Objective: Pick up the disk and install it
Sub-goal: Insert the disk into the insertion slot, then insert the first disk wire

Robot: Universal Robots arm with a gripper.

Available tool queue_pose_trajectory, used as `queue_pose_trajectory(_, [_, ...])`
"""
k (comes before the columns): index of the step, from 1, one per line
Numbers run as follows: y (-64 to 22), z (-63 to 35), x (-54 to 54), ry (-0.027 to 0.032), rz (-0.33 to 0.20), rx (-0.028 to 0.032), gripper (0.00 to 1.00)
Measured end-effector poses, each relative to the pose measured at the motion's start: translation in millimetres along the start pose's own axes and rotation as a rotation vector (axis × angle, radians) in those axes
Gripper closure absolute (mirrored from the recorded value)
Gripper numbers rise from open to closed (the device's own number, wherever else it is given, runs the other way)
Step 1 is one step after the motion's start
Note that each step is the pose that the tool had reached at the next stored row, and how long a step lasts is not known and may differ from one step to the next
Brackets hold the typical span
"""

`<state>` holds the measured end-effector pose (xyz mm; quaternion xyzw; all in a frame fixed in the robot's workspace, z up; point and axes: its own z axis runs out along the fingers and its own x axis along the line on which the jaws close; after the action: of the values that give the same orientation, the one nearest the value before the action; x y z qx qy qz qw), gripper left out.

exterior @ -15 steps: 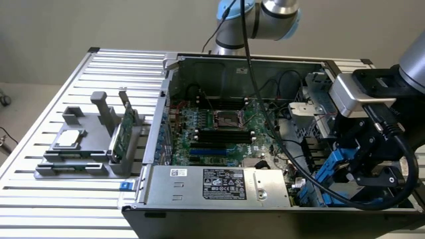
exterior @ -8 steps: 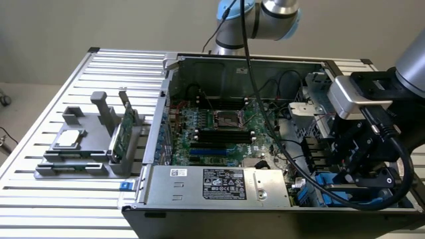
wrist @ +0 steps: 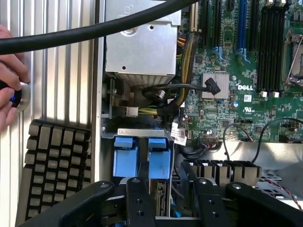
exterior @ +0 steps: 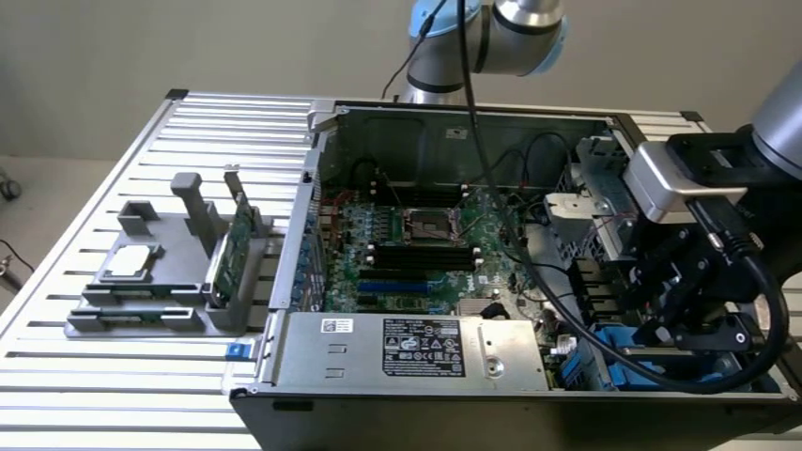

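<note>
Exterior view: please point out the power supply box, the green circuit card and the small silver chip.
power supply box (exterior: 424, 347), exterior view, on its printed label.
green circuit card (exterior: 232, 254), exterior view, middle of its upright face.
small silver chip (exterior: 131, 262), exterior view, centre of its flat top.

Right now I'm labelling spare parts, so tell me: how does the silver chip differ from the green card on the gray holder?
The silver chip lies flat, while the green card stands on edge. The silver chip is square and metallic; the green card is long, thin and green. The silver chip sits farther toward the exterior view's left than the green card. Both rest on the gray holder.
</note>
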<state>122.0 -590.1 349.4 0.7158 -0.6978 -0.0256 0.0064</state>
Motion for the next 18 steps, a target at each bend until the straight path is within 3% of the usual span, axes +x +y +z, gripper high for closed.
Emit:
queue_pose_trajectory(4, [-2.2, -0.2, -0.4, 0.0003, -0.001, -0.0003, 0.75])
queue_pose_trajectory(18, [-2.3, -0.2, -0.4, 0.0006, -0.001, -0.0006, 0.75])
